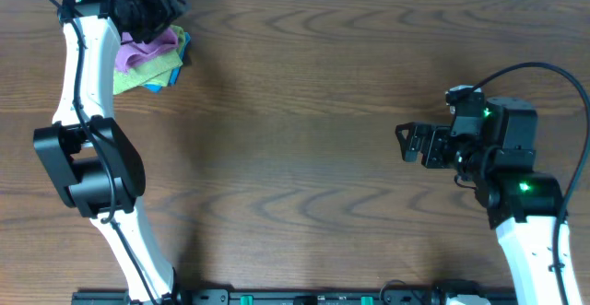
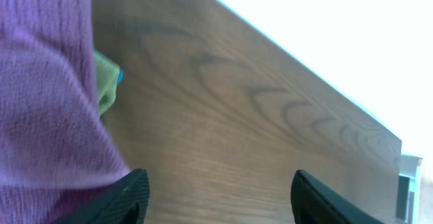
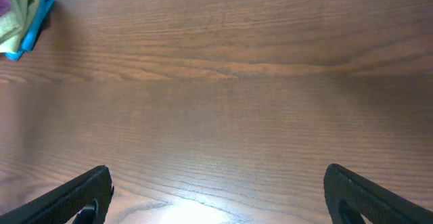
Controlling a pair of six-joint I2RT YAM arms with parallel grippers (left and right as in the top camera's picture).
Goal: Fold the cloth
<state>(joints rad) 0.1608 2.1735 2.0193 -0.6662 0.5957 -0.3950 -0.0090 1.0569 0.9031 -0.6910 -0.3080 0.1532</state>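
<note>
I read the step in hand as the release: the folded purple cloth has just been laid on the stack, and no cloth is spread on the table [image 1: 304,111]. The left gripper [image 1: 152,10] is positioned over the stack of cloths [image 1: 147,70] at the far left corner. The purple cloth [image 1: 140,51] lies on top of the stack, with green and blue layers showing beneath it. In the left wrist view the fingers [image 2: 132,193] stand wide apart. The purple cloth fills the frame just beside the left-hand finger, but nothing is clamped between the jaws. The right gripper [image 1: 407,144] hangs well apart from the stack on the right side of the table. Its jaws are also spread wide and hold nothing, with only bare wood between them. My judgement of the next move is as follows: draw the left gripper clear of the stack with its jaws open. Dragging the purple cloth along is the main risk. The right gripper can stay where it is.
</note>
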